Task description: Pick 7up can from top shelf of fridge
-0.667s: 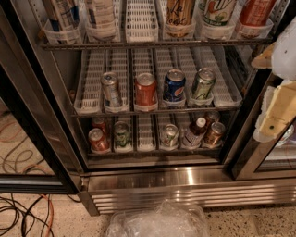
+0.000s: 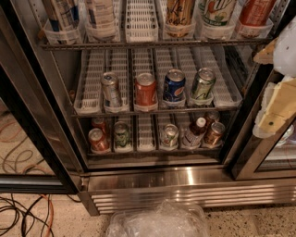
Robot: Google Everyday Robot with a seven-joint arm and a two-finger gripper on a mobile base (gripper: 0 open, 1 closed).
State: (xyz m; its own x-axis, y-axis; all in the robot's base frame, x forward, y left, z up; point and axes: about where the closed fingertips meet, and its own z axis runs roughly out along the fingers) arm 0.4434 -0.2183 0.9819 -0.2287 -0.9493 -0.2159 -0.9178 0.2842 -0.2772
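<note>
The fridge (image 2: 185, 183) stands open in front of me. Its top shelf (image 2: 138, 45) runs along the upper edge of the camera view, and only the lower parts of its cans show. The 7up can (image 2: 217, 10), white with green lettering and a green band, stands in the second lane from the right behind a clear front stop. A gold-brown can (image 2: 179, 11) is to its left and a red can (image 2: 255, 10) to its right. My gripper (image 2: 277, 104), cream-coloured, hangs at the right edge, below and to the right of the 7up can and clear of the shelf.
The middle shelf holds a silver can (image 2: 111, 90), a red can (image 2: 145, 89), a blue can (image 2: 174, 85) and a greenish-silver can (image 2: 202, 84). The bottom shelf holds several cans and a bottle (image 2: 194, 134). The black door frame (image 2: 32, 134) is at left, cables (image 2: 23, 215) and a plastic bag (image 2: 157, 222) lie on the floor.
</note>
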